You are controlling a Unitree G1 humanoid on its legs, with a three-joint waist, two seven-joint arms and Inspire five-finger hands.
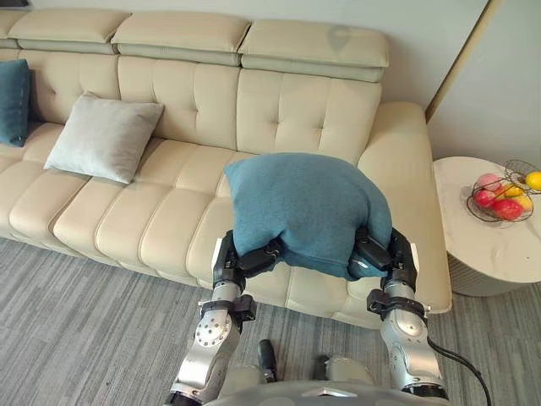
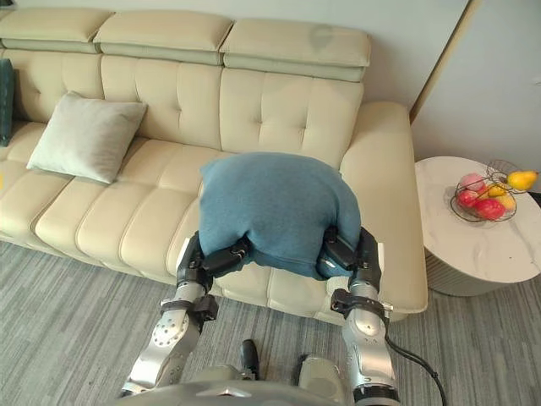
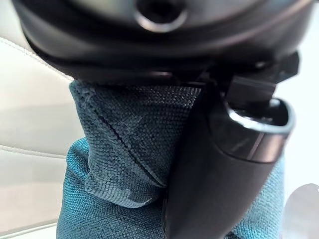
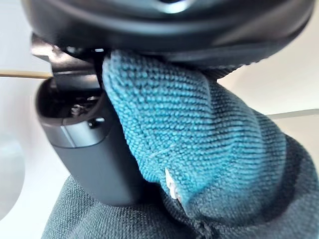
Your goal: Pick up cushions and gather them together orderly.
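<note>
Sofa (image 1: 169,211) beyond left hand (image 1: 254,258) and right hand (image 1: 376,252), both pinching teal cushion (image 1: 304,207); fruit (image 1: 505,207) in wire basket (image 1: 478,211) rightward; far cushion (image 1: 13,101) cropped.

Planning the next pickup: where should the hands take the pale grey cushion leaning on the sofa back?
Probably its two side edges, from the front: the grey cushion leans on the sofa backrest, both sides free. Left hand and right hand now hold the teal cushion.

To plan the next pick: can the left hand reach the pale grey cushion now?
Probably not yet: the left hand is pinching the blue cushion with the right hand, and the pale grey cushion lies far off to the left.
</note>
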